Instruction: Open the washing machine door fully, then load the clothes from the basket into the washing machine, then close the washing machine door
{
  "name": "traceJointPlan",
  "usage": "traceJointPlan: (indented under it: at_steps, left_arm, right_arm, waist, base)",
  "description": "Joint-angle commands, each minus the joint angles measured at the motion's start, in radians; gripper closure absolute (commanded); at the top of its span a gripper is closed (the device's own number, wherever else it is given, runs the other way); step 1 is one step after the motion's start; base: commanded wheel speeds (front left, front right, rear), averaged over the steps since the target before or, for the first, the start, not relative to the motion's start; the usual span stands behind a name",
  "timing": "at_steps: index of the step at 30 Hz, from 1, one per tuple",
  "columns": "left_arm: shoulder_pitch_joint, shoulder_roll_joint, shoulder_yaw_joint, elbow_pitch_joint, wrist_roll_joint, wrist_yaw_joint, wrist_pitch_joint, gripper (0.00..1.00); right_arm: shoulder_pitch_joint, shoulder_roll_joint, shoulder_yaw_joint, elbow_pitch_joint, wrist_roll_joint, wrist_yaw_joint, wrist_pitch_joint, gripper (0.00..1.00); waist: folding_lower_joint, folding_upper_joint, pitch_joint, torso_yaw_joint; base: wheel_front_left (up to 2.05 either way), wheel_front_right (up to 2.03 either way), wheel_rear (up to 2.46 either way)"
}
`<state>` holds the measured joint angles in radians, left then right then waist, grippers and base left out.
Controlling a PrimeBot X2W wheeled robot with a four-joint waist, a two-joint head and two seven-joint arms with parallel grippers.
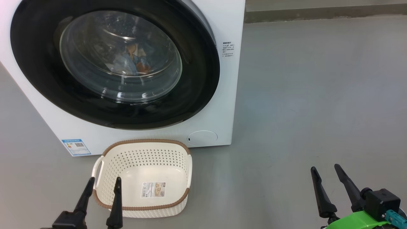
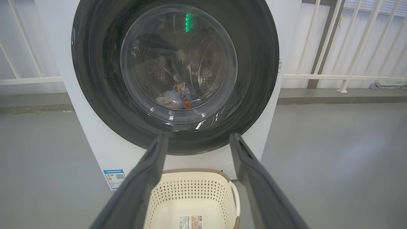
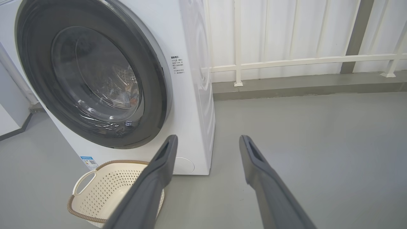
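Closing step seemingly done: the clothes [image 1: 133,58] lie behind the shut washing machine door [image 1: 127,108], the basket [image 1: 146,140] stands empty on the floor [image 1: 302,95], and your left gripper [image 1: 105,178] and right gripper [image 1: 325,167] gape wide, holding nothing; next, you need only verify the latch.

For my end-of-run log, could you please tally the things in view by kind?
Washing machine: 1, door shut
Basket: 1, empty
Clothes, bundle seen through the door: 1, garments too bunched to count
Grippers: 2, left gripper and right gripper, both open
Total: 5
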<state>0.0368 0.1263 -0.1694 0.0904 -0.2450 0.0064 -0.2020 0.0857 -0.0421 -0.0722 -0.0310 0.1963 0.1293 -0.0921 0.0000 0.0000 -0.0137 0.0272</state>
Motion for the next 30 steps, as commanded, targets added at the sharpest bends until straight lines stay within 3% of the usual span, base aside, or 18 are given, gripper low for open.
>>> traceJointPlan:
  at_steps: [1, 18, 19, 30]
  left_arm:
    - [-0.027, 0.020, 0.029, -0.026, -0.010, 0.014, 0.000, 0.00]
    - [-0.030, 0.020, 0.017, -0.018, -0.018, 0.028, -0.009, 0.00]
    - [0.000, 0.001, -0.016, 0.001, -0.007, 0.020, -0.001, 1.00]
    - [0.027, -0.029, -0.020, 0.074, -0.054, 0.015, 0.010, 1.00]
  right_arm:
    - [-0.010, -0.008, 0.028, -0.025, 0.017, 0.001, -0.003, 0.00]
    - [-0.005, -0.008, 0.026, -0.026, 0.031, 0.001, 0.003, 0.00]
    - [0.000, 0.000, 0.000, 0.000, 0.028, 0.000, 0.003, 1.00]
    - [-0.004, 0.009, 0.000, 0.100, 0.077, 0.000, 0.009, 1.00]
  waist:
    - [0.0000, 0.0000, -0.001, 0.000]
    - [0.0000, 0.0000, 0.000, 0.007]
    - [0.0000, 0.0000, 0.000, 0.007]
    - [0.0010, 0.0000, 0.000, 0.006]
  base:
    - [0.00, 0.00, 0.00]
    - [0.00, 0.00, 0.00]
    - [0.00, 0.00, 0.00]
    - [0.00, 0.00, 0.00]
